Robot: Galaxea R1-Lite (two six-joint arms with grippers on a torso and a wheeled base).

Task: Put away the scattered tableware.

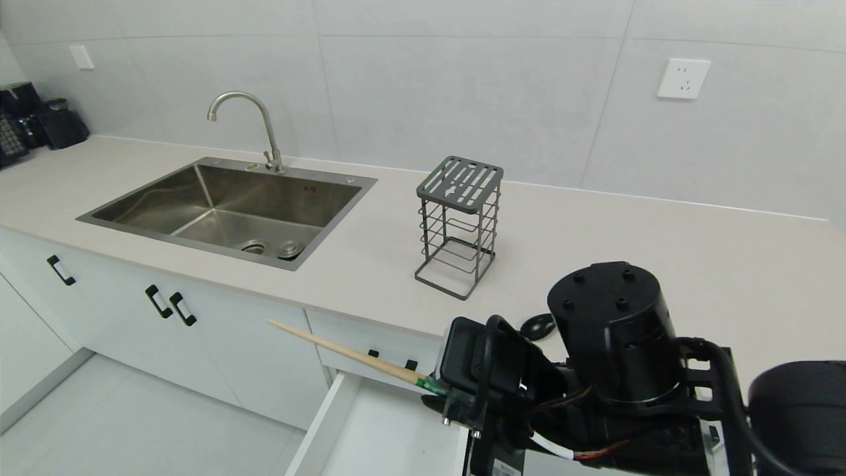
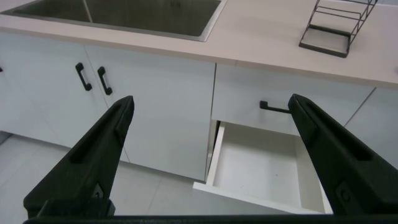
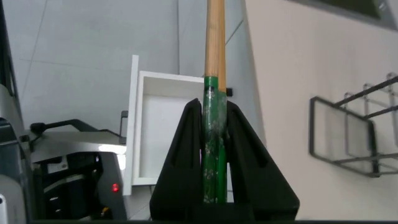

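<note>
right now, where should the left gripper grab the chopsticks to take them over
Probably the bare wooden shaft of the chopsticks, since the right gripper is shut on their green ends. Come from the robot's left, jaws across both sticks: their free length sticks out that way.

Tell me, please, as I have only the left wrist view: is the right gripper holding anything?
Observer: Yes, the right gripper is shut on wooden chopsticks, gripped at their green ends.
Operator: Which way do they point?
Observer: Toward the robot's left, with the held end above the open drawer.
Operator: And what tops the rack?
Observer: The wire rack, upright on the counter, has a slotted plate on top.
</note>
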